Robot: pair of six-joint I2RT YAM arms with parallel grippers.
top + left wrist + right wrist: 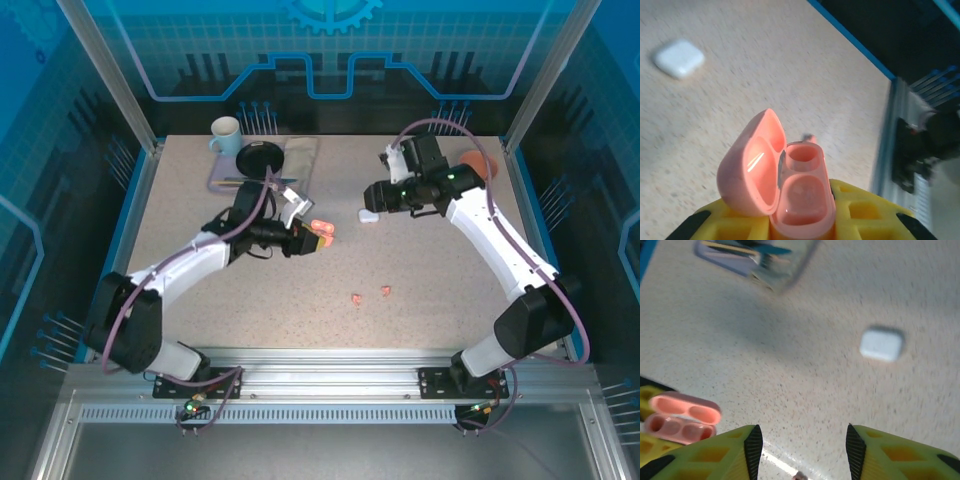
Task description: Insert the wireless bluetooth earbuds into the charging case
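Jaws: left pair grips the open pink case (320, 234), empty wells up; right pair hangs open and empty.
Pick-up step, I judge: two pink earbuds (357, 298) lie loose mid-counter (300, 320), apart from the case. Right jaws, by the white case (368, 216), must come in toward the near edge; bare room all round them.

On the overhead camera I get a bright, evenly lit table (420, 330), light coming from above, soft shadows lying on it, and a dim blue surround. My left wrist feed is fairly sharp on the pink case (802, 200), with a white streak of glare inside its open lid. The white case (679, 58) behind goes soft and the right edge falls dark. My right wrist feed is smeared by blur throughout, its top edge worst.
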